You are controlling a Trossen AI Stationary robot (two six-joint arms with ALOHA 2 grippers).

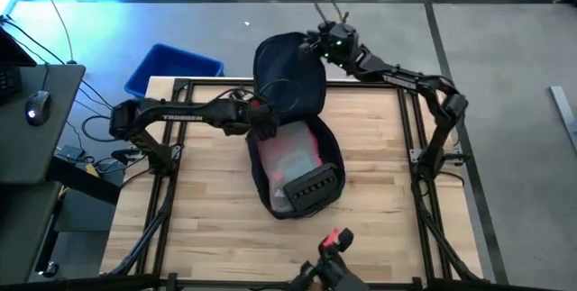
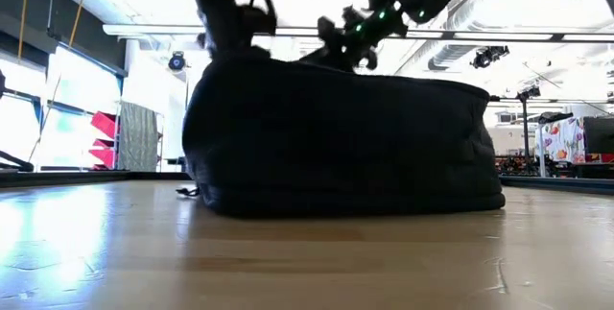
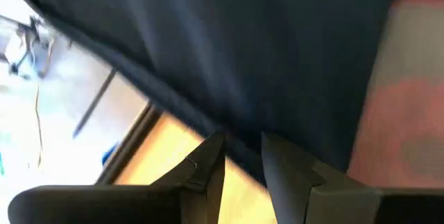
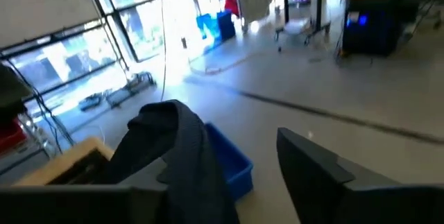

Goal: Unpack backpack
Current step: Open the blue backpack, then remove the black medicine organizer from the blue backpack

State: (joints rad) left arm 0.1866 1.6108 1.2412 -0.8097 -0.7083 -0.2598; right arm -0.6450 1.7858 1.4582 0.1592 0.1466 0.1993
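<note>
Backpack (image 1: 293,138): unzipped on desk (image 1: 207,228), flap folded back, contents unremoved. Left hand (image 3: 243,156) part open at its rim; right hand (image 4: 229,161) apart beside flap.

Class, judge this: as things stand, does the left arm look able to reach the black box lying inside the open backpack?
Probably yes: the backpack lies open with its flap thrown back, the black box uncovered, and the left gripper at its rim.

you can't make out the pinkish contents (image 1: 290,158) inside the backpack (image 1: 288,84); they're blurred. the backpack's bulk hides the bench's far edge in the low view, and that picture's top edge crops both arms.
</note>
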